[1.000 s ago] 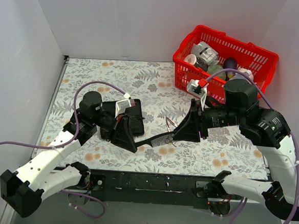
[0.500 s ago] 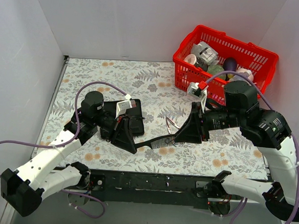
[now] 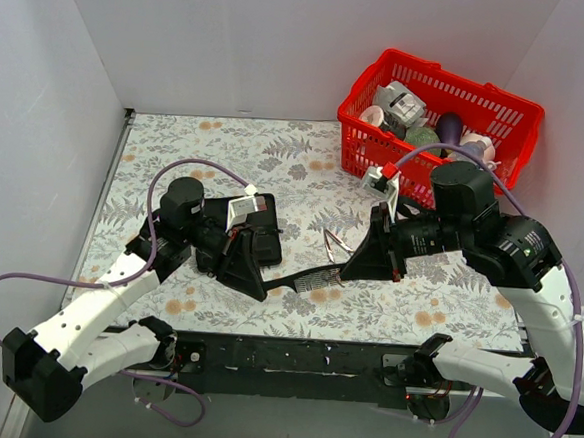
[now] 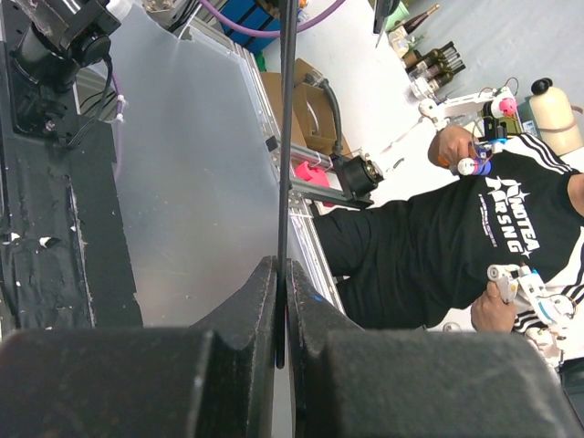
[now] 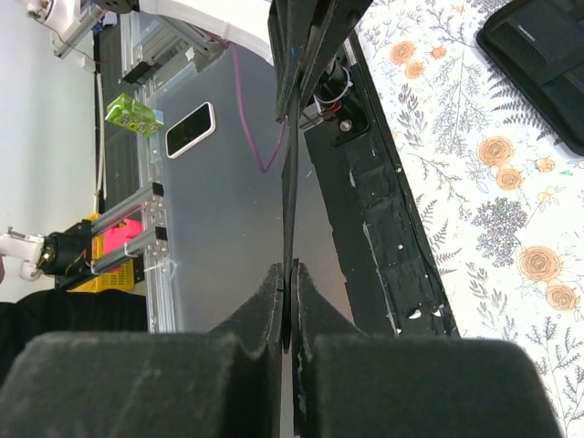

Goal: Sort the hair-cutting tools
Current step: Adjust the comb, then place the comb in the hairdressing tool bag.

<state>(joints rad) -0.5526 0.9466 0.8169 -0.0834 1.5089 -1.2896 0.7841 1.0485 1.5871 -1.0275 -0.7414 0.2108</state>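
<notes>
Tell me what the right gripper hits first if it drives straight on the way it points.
Probably the left gripper. The right gripper is shut on the black comb and points along it; the left gripper clamps the comb's other end, straight ahead. Depth is unclear.

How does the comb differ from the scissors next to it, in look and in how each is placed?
The comb is black; the scissors are silver. The comb is pinched at its ends by the left gripper and the right gripper; the scissors lie free on the table. Both are slim and near the table's middle.
</notes>
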